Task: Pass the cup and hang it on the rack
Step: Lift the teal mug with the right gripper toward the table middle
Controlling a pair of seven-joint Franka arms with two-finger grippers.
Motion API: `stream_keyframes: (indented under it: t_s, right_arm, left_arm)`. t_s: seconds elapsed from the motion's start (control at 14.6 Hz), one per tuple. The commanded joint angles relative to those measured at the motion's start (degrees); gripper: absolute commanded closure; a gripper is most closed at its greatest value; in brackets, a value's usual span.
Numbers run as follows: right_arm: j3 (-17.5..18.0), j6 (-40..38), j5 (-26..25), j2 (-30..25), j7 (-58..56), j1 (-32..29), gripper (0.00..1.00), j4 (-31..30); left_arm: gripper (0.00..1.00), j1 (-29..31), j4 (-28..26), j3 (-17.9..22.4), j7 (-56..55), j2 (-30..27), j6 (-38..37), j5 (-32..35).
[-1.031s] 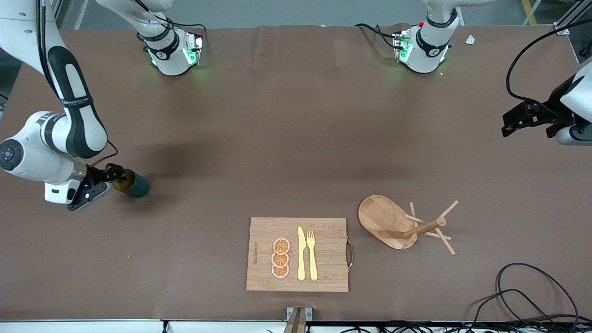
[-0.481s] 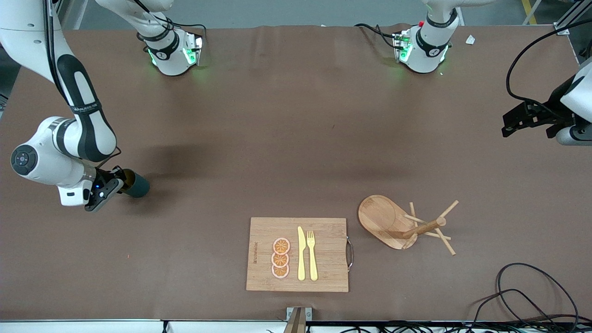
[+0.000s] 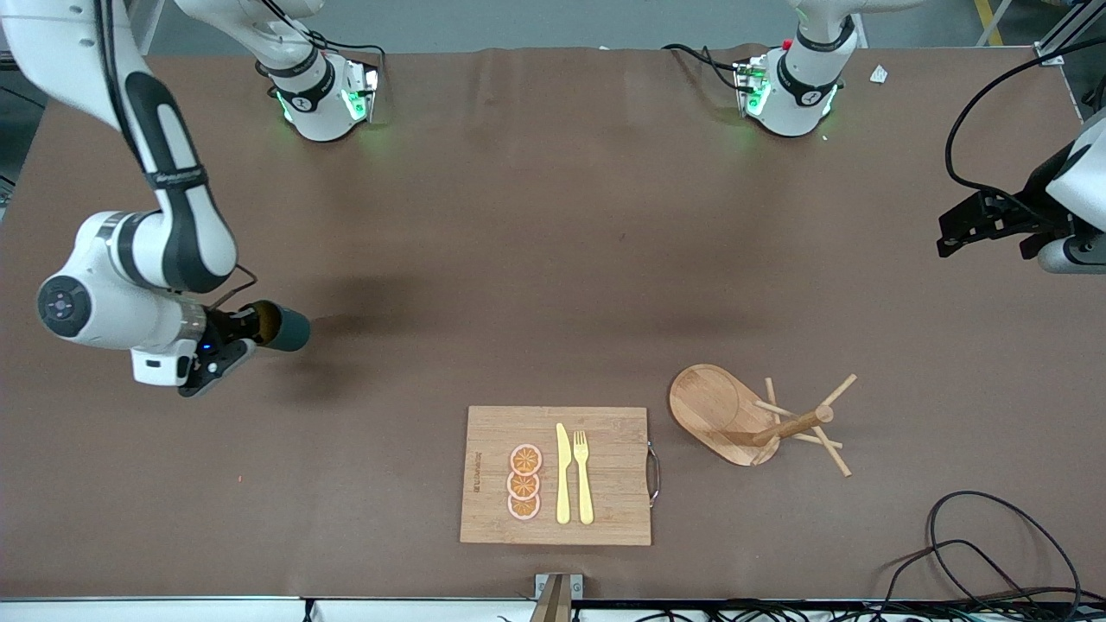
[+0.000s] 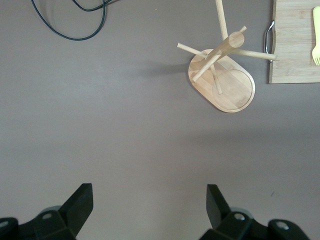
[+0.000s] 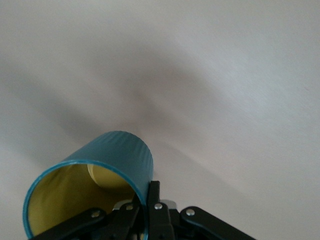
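Note:
The dark teal cup [image 3: 283,327] with its yellow inside is held on its side over the table, toward the right arm's end. My right gripper [image 3: 252,328] is shut on its rim. In the right wrist view one finger is inside and one outside the cup [image 5: 107,160], where my right gripper [image 5: 148,202] pinches the wall. The cup's handle is hidden. The wooden rack [image 3: 724,413] stands toward the left arm's end, near the front camera. My left gripper [image 3: 949,235] waits open and empty over the left arm's end of the table. Its wrist view shows the rack [image 4: 235,87] and my open left gripper [image 4: 150,202].
A wooden cutting board [image 3: 605,475] with orange slices, a yellow knife and a fork lies beside the rack, near the front edge; its corner shows in the left wrist view [image 4: 295,50]. Black cables [image 3: 981,540] lie at the front corner by the left arm's end.
My right gripper has carried the cup a little toward the middle of the table and farther from the front camera. The left arm has not moved.

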Motion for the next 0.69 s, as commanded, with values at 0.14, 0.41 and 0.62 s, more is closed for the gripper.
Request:
stream_keyframes:
  t_s: [0.14, 0.41, 0.62]
  right_arm:
    - [-0.37, -1.48, 0.34, -4.78, 25.05, 13.57, 1.00, -1.42]
    - [-0.46, 1.49, 0.34, -4.25, 45.11, 26.32, 1.00, -0.28]
    - [-0.46, 5.36, 0.42, -1.72, 55.57, 33.27, 1.00, 1.74]
  left_arm:
    - [0.00, 0.19, 1.30, -0.04, 0.90, 0.67, 0.70, -0.38]
    - [0.00, -0.07, 1.30, -0.04, 0.29, 0.67, 0.70, -0.38]
    - [0.00, 0.02, 1.22, -0.13, 0.28, 0.67, 0.70, -0.38]
